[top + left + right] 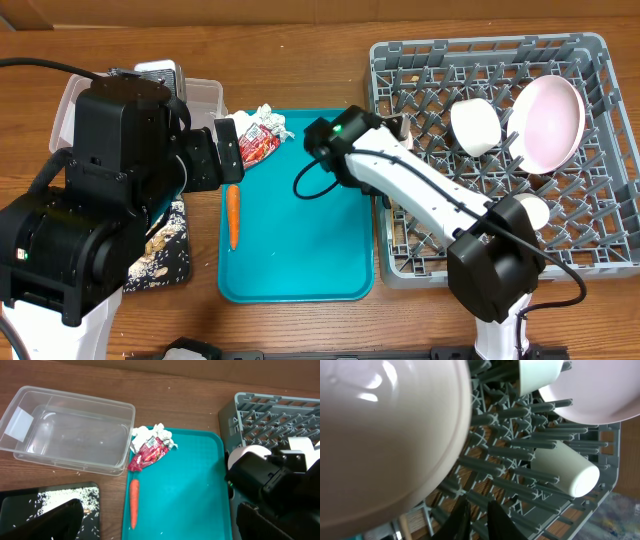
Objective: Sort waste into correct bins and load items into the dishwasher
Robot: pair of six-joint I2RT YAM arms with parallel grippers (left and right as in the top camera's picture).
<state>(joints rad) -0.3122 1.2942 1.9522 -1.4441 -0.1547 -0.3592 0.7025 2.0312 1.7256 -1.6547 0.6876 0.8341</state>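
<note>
Right wrist: white bowl [385, 435] up-left of jaws.

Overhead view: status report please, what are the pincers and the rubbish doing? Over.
Left pincer open, empty, beside red wrapper. Right pincer barely parted, empty, over rack by white bowl. Wrapper, crumpled paper, carrot lie on teal tray. Nothing blocking them.

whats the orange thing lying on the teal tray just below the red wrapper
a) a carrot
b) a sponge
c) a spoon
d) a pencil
a, a carrot lies lengthwise on the teal tray, its top end just below the red wrapper.
</note>
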